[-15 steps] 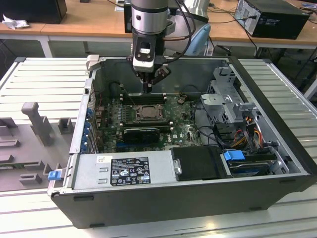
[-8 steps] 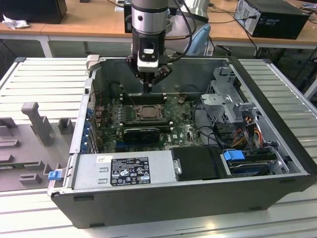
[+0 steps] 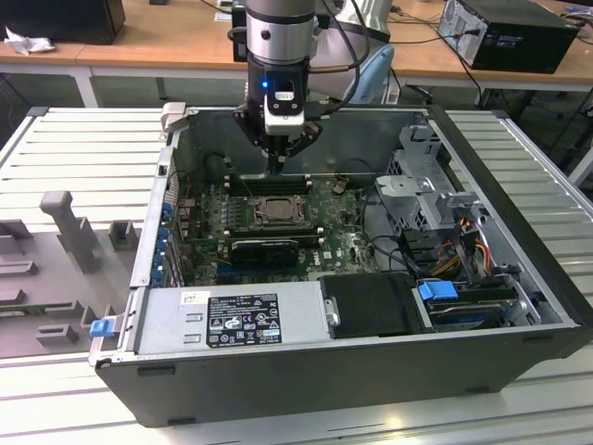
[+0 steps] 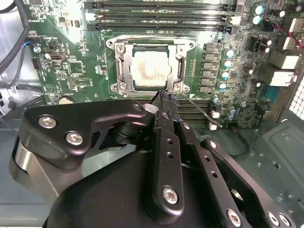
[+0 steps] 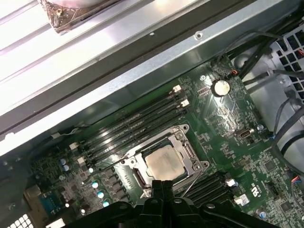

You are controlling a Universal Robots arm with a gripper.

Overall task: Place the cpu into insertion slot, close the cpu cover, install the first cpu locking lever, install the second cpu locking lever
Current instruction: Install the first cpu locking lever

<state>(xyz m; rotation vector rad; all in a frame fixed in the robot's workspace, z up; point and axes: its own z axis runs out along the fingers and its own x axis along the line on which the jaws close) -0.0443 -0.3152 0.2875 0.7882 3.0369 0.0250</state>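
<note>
Gripper [image 3: 276,170] pinched shut, empty, tips by socket edge. Both wrist views: cpu [image 4: 149,70] seated in socket, cpu cover [image 4: 124,64] down around it. Second wrist view: wire lever [image 4: 199,110] slanting free beside tips. Exterior view: open computer case [image 3: 371,371].

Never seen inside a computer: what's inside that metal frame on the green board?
The cpu cover frames the cpu, pale metal top showing. Its edges sit under the frame; anything beneath is hidden. The pincer hides one corner.
</note>
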